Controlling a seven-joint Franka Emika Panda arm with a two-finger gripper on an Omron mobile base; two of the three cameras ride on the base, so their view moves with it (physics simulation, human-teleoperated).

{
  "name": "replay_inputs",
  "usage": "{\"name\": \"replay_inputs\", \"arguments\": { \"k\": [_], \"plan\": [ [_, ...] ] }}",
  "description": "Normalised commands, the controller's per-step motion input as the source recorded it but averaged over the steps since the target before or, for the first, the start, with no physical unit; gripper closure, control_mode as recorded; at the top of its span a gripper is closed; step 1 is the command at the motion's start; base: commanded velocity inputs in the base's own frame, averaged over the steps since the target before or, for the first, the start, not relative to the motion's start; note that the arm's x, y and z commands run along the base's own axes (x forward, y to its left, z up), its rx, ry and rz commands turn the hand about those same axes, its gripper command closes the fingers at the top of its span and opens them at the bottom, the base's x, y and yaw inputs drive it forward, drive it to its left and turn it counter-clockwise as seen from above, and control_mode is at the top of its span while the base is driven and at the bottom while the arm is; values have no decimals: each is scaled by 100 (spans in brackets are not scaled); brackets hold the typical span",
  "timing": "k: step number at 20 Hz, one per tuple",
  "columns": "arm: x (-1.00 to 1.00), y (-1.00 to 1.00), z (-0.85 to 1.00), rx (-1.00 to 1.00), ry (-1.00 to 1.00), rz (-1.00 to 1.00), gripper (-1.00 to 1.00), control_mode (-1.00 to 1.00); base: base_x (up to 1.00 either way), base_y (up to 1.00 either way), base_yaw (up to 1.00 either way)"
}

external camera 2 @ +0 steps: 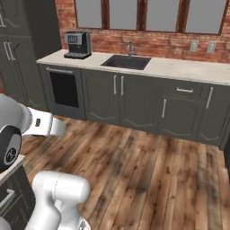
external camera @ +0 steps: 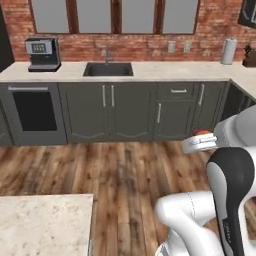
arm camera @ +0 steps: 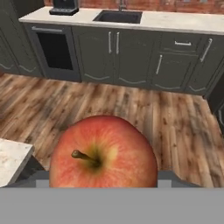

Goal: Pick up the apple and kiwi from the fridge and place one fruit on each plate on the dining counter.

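1. In the left base view, the white arm with dark joints rose from the lower right. At its hand, a small red-orange apple (external camera: pixel 202 133) peeked out above the white gripper (external camera: pixel 200 144), level with the lower cabinet doors behind it.
2. In that same view, a corner of the beige speckled stone dining counter (external camera: pixel 45 222) lay at the lower left, its visible top bare. Across the wooden plank floor (external camera: pixel 115 170) ran the wall counter (external camera: pixel 150 72) with dark grey cabinets (external camera: pixel 130 112) below. A dark sink basin (external camera: pixel 108 69) was set into that counter, with nothing visible inside it. A black coffee machine (external camera: pixel 43 54) stood to the left of the sink, and a white paper towel roll (external camera: pixel 228 51) stood far to its right. A built-in oven (external camera: pixel 34 112) sat under the coffee machine.
3. In the right base view, the arm's white segments filled the lower left. The sink basin (external camera 2: pixel 126 62) again showed no contents, with the coffee machine (external camera 2: pixel 77 45) to its left and the oven (external camera 2: pixel 64 90) below it. The grip could not be judged here.
4. In the hand view, the apple (arm camera: pixel 103 153) sat close before the camera, stem end toward it, pinched between the fingers at its two sides, above the plank floor. A corner of the dining counter (arm camera: pixel 11 159) showed at the left edge.
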Motion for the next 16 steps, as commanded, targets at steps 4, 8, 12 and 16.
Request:
{"name": "replay_inputs", "arguments": {
  "k": [4,8,12,16],
  "plan": [
    [0,0,0,0,0,0,100,100,100,-19,43],
    [0,0,0,0,0,0,100,100,100,-10,75],
    [0,0,0,0,0,0,100,100,100,-21,70],
    [0,0,0,0,0,0,100,100,100,-7,75]
  ]
}}
